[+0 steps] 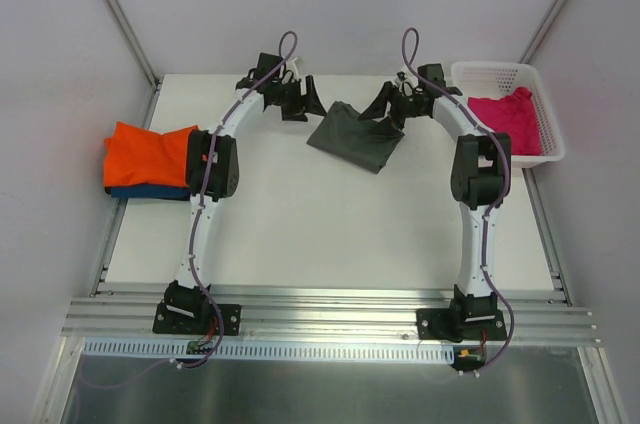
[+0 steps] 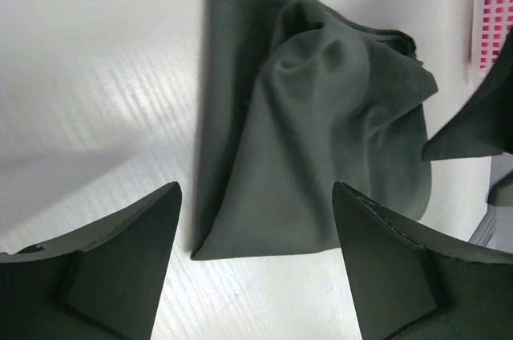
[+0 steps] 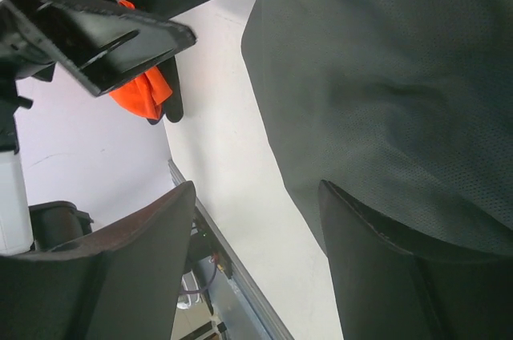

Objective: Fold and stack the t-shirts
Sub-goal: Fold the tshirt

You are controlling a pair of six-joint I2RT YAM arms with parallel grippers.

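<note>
Two shirts look done: the orange t-shirt (image 1: 150, 152) lies folded on top of the blue t-shirt (image 1: 140, 191), well to the left of the dark grey t-shirt (image 1: 352, 139). The grey one appears to be the shirt in hand. It lies on the table (image 1: 300, 234), bunched and only partly doubled over, with uneven edges and a hump near its middle. The magenta pink t-shirt (image 1: 505, 116) sits crumpled in the white basket (image 1: 495, 68), to the right of the grey shirt.

By my judgement the current step is folding the grey shirt. The left gripper (image 1: 305, 97) hovers just beside the grey shirt's far left edge, jaws spread wide with nothing between them. Its wrist view shows the cloth just ahead of the fingers. The right gripper (image 1: 386, 106) hangs at the grey shirt's far right corner, also spread and empty. One finger overlaps the cloth's edge, though I cannot tell whether it touches.

The next move likely calls for both grippers to descend onto opposite edges of the grey shirt, pinch them, and draw the cloth flat before folding.
</note>
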